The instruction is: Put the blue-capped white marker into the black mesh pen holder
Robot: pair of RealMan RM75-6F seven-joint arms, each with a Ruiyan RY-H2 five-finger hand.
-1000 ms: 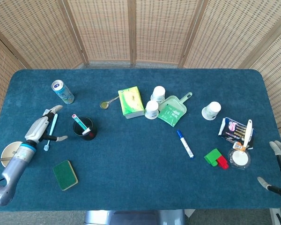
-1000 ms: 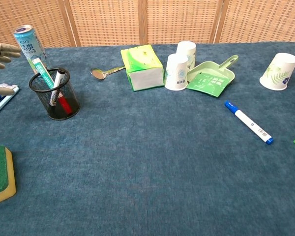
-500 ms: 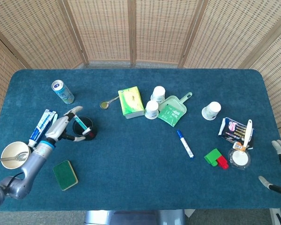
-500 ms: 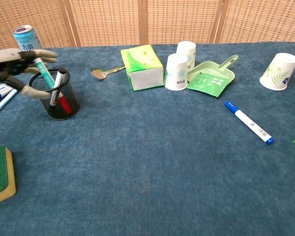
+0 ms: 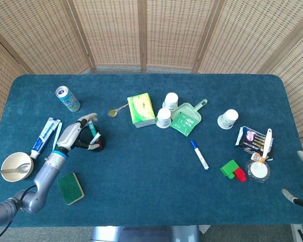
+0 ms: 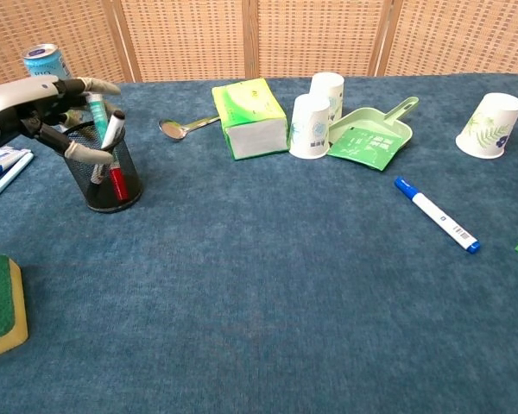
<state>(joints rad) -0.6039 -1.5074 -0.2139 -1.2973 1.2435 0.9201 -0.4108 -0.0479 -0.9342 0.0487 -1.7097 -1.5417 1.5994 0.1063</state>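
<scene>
One left hand now around pen holder

A green tissue box lies beside two paper cups and a green dustpan; a sponge sits near the front-left.

almost nothing here can be read. the drink can at the upper left of the chest view carries dark characters on its pale blue side, but most of it is hidden behind the left robot hand and the characters cannot be made out. the paper cups near the top centre bear small blue print, too small to read. the white marker at the right has a small dark label block on its barrel, also illegible.
</scene>
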